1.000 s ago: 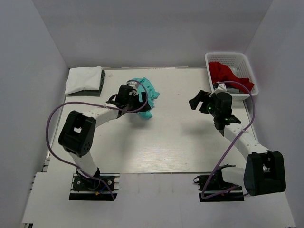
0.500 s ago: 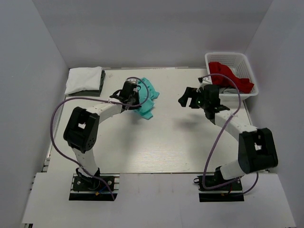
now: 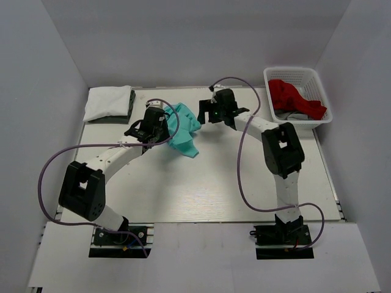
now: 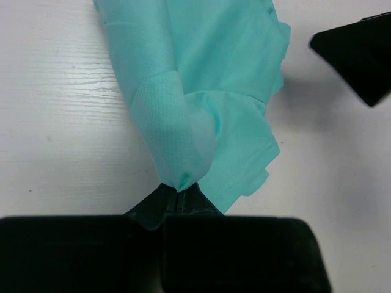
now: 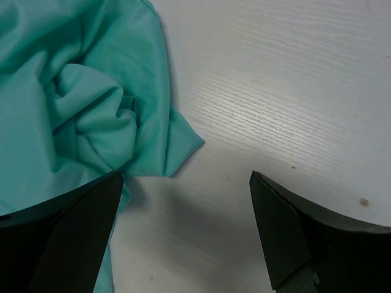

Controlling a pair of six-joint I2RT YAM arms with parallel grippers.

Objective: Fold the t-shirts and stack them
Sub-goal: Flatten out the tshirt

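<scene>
A crumpled teal-green t-shirt point(image 3: 184, 126) lies on the table at the back centre. My left gripper point(image 3: 164, 129) is at its left side and shut on a pinched fold of the teal cloth point(image 4: 177, 155), jaws together point(image 4: 178, 190). My right gripper point(image 3: 204, 113) hovers open at the shirt's right edge. One of its fingers point(image 5: 79, 226) is over the teal cloth point(image 5: 79, 104), the other over bare table, and nothing is between them point(image 5: 186, 180). A folded white t-shirt point(image 3: 108, 102) rests on a dark grey one point(image 3: 131, 105) at the back left. A red t-shirt point(image 3: 292, 96) fills the basket.
The white lattice basket point(image 3: 297, 71) stands at the back right corner. Grey walls close in the table on three sides. Purple cables loop from both arms. The right gripper's black finger point(image 4: 360, 55) shows in the left wrist view.
My left gripper has shut on the teal shirt's fold. The right arm has swung left from beside the basket to the shirt's right edge, still open.
</scene>
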